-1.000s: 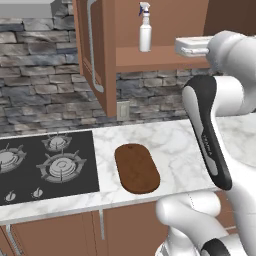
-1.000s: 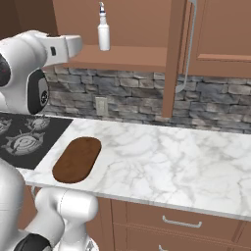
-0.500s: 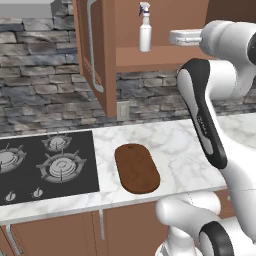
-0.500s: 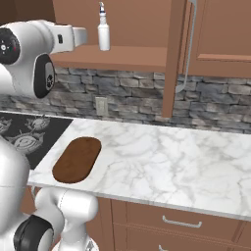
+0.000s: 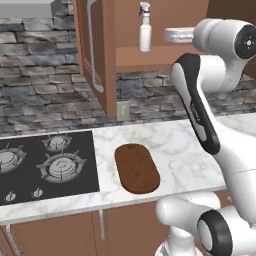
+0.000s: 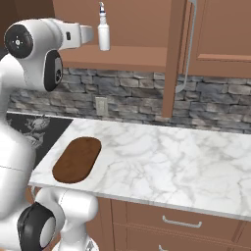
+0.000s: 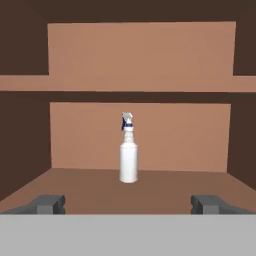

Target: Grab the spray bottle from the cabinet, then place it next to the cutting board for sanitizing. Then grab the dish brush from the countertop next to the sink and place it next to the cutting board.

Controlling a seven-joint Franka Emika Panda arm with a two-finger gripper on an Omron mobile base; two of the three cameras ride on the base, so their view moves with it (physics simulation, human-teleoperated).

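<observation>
On the cabinet (image 5: pixel 100 55) shelf in the left base view, the spray bottle (image 5: pixel 145 29) stands upright. From the right base view it sits just beyond the hand. Hand view: gripper (image 7: pixel 128 204) wide open, empty, bottle centred ahead between 2 fingertips (image 7: pixel 47 204).

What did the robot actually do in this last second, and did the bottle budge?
The arm swung its hand up and in toward the open cabinet; the gripper, open, empty, now faces the spray bottle without touching it. The bottle stayed upright on the shelf, and the cutting board stayed on the countertop.
</observation>
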